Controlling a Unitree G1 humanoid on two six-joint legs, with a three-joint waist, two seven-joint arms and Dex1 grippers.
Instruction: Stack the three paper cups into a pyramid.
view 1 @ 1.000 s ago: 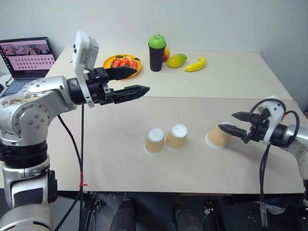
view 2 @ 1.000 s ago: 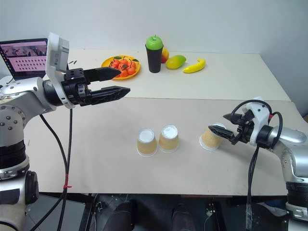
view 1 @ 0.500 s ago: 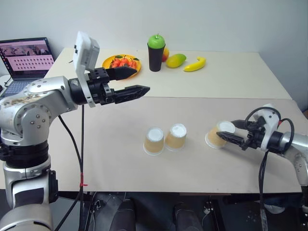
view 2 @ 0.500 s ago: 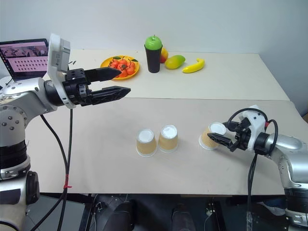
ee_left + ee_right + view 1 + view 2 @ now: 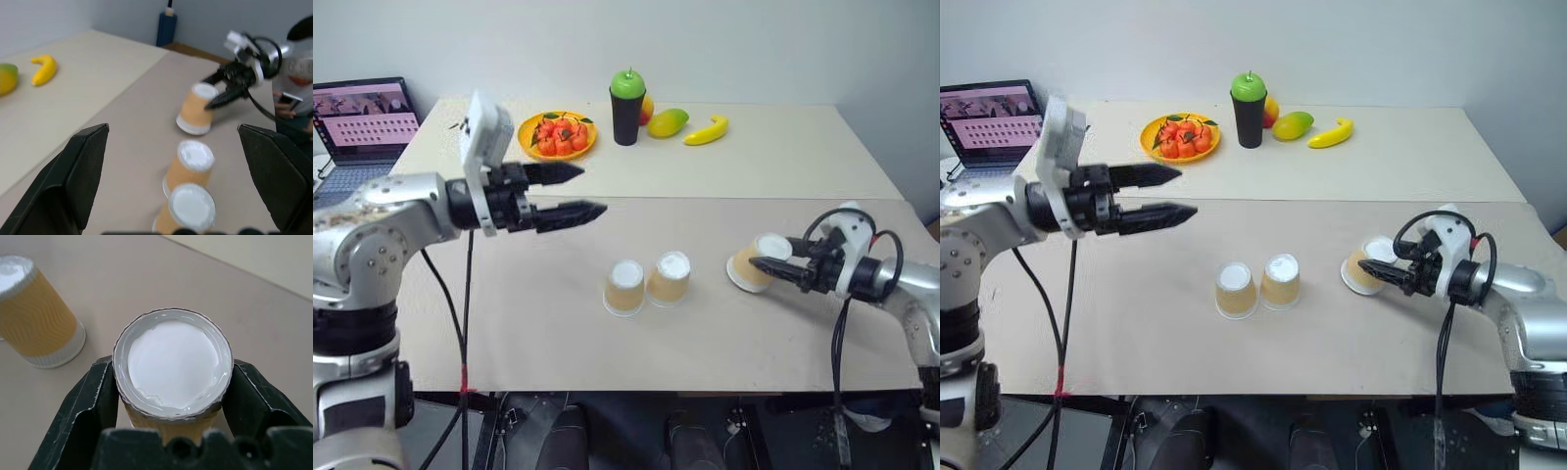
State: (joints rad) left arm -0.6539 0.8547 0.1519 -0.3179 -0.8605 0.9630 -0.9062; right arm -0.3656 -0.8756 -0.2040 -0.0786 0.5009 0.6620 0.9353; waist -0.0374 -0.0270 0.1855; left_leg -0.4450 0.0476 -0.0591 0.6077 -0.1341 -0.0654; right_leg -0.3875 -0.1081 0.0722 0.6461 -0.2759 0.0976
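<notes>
The right gripper (image 5: 1383, 276) is clamped on the third paper cup (image 5: 753, 264), one black finger on each side of its ribbed wall just under the white base, as the right wrist view makes plain. That cup leans away from the gripper, its white rim toward the middle of the table and its base tipped back at the fingers, so it looks half-tilted off the tabletop (image 5: 607, 362). The other two cups (image 5: 648, 282) stand upside down, side by side and touching or nearly so, well ahead of the fingertips along the line the gripper points. The left gripper (image 5: 576, 192) hovers with its jaws spread wide and nothing between them, above and to the left of that pair (it seems to be simply waiting). To do this step well, I would say the held cup needs lifting clear first, then levelling so its rim faces straight down, before it is carried over the seam between the two bases. A paper wall squeezed too hard could buckle, so a light grip matters. Setting it down off-centre risks nudging one base cup aside, since both are light and unsecured.
</notes>
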